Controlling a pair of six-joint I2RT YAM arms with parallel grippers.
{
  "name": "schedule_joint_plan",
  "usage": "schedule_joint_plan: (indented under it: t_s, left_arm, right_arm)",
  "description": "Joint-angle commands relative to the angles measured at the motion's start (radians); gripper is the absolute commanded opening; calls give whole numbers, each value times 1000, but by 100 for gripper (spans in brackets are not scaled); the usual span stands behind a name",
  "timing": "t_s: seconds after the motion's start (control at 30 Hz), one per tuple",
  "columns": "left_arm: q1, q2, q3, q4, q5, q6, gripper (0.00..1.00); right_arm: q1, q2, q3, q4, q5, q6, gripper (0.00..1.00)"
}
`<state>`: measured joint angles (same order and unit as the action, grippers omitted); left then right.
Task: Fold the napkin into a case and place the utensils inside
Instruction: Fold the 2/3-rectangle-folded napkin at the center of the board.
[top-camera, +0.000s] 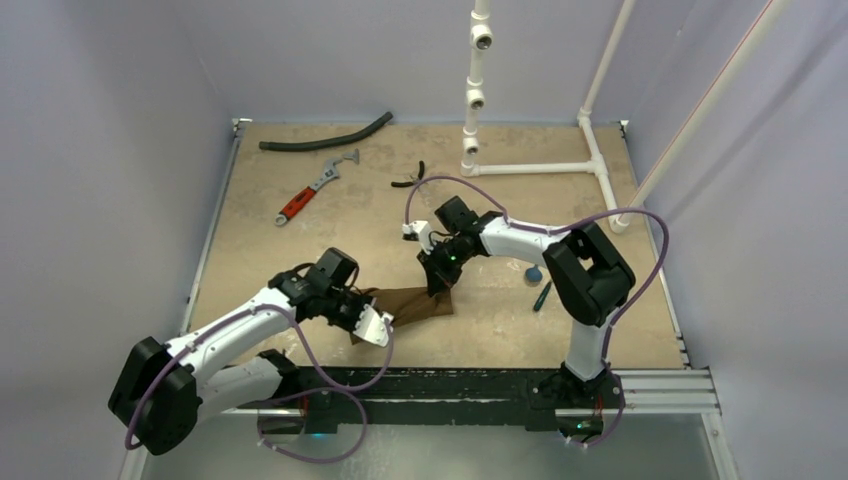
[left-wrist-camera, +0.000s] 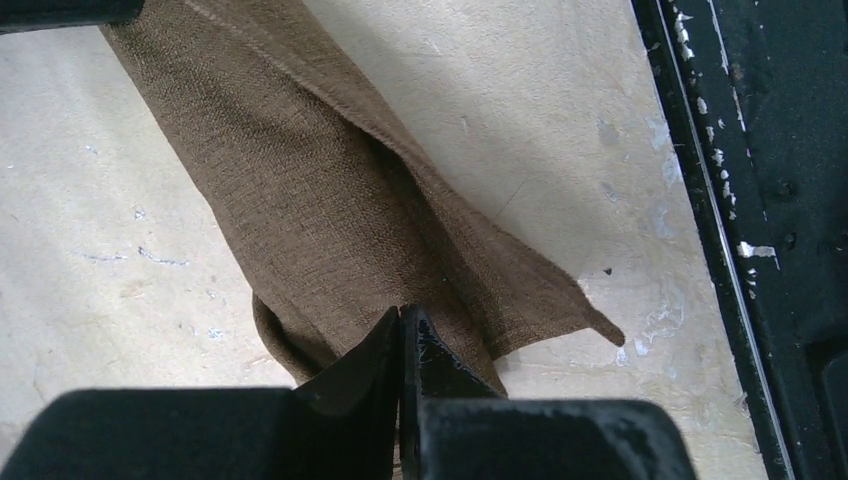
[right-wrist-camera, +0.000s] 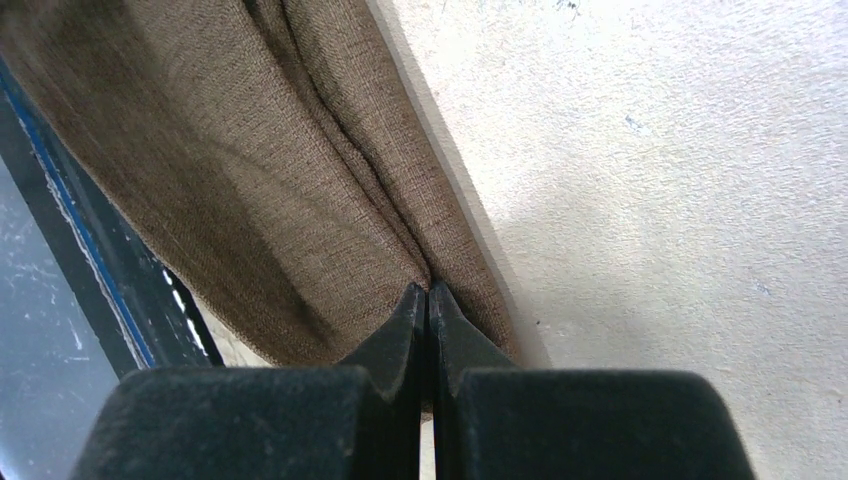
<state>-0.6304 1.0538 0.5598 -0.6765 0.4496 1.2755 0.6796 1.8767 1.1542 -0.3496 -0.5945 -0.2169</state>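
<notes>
Spanning the bench (top-camera: 300, 250) between both claws, the napkin (top-camera: 420, 303) looks light, limp and quick to crease, a cloth best taken by hems or corners. The left claw (left-wrist-camera: 402, 325) is shut just above its near end, the right claw (right-wrist-camera: 428, 300) pinches its far fold; the utensils (top-camera: 533, 272) lie to the right claw's right, untouched.

Rough brown napkin (left-wrist-camera: 330, 200) on a dull pale table (left-wrist-camera: 90, 240)
The napkin is woven cloth, coarse and matt, its weave plain to see; the table is smooth but scuffed and speckled; the left gripper (left-wrist-camera: 402, 325) is matt black, probably plastic; at the right of the left wrist frame the black rail (left-wrist-camera: 790, 150) has chipped paint with white flecks
</notes>
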Motion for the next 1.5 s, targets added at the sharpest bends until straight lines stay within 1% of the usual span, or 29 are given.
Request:
schedule_joint_plan:
  t_s: [0.0,0.03,0.07,0.1,0.17,0.23,0.37,0.47,0.53,0.63,0.73,0.8,0.83,0.9,0.97,1.03,1.07,1.1,1.2,1.27,1.33,1.37,1.47]
  left_arm:
    - [2,-8,26,33,35,-57,1]
    - [2,-8,46,39,38,-78,7]
    - [2,-11,65,46,48,-109,10]
    - [2,-13,78,79,55,-163,12]
    - [2,-9,75,207,48,-256,13]
    - [3,27,51,335,34,-284,13]
    - [3,158,58,345,38,-178,9]
    - [-2,201,33,346,45,-76,8]
    - [-6,232,30,317,34,-8,7]
    - [-8,260,24,298,0,39,3]
    - [-8,251,5,291,-16,61,1]
    - [-8,244,-12,282,-21,73,0]
    - [-7,240,-23,280,-25,80,0]
    - [-8,231,-42,287,-31,85,0]
    - [-7,229,-55,303,-39,83,0]
    - [-8,227,-61,313,-41,83,0]
    - [-7,227,-63,319,-40,78,0]
    - [-6,226,-64,323,-39,74,0]
    - [-8,219,-69,349,-38,51,0]
    - [-6,215,-78,368,-39,42,0]
    - [-5,215,-78,386,-37,14,0]
    - [-4,216,-75,391,-35,5,0]
    - [4,213,-69,412,-30,-43,0]
  right_arm:
    - [-6,-57,-17,37,-19,23,0]
    - [-6,-52,-16,34,-18,23,0]
    - [-6,-47,-15,31,-12,22,0]
    - [-6,-41,-17,30,-8,25,0]
    - [-6,-37,-26,42,-10,30,1]
    - [-6,-35,-40,62,-21,41,2]
    - [-6,-34,-53,78,-35,50,2]
    - [-6,-33,-58,88,-29,68,3]
    - [-6,-35,-62,94,-25,82,3]
    - [-8,-66,-65,118,-8,113,11]
    - [-24,-143,-85,191,15,156,22]
    - [-47,-213,-109,246,15,171,32]
    - [-56,-246,-120,266,10,172,34]
    - [-68,-313,-141,302,-23,144,37]
    - [-71,-377,-183,326,-57,77,39]
    - [-69,-432,-224,332,-83,-44,39]
    - [-69,-481,-251,327,-123,-87,39]
    - [-69,-525,-281,326,-155,-115,39]
    - [-68,-661,-355,376,-156,-133,38]
    - [-45,-727,-389,432,-133,-117,39]
    - [26,-778,-434,482,-64,-117,40]
    - [87,-786,-455,494,-25,-122,40]
    - [196,-747,-473,480,42,-145,38]
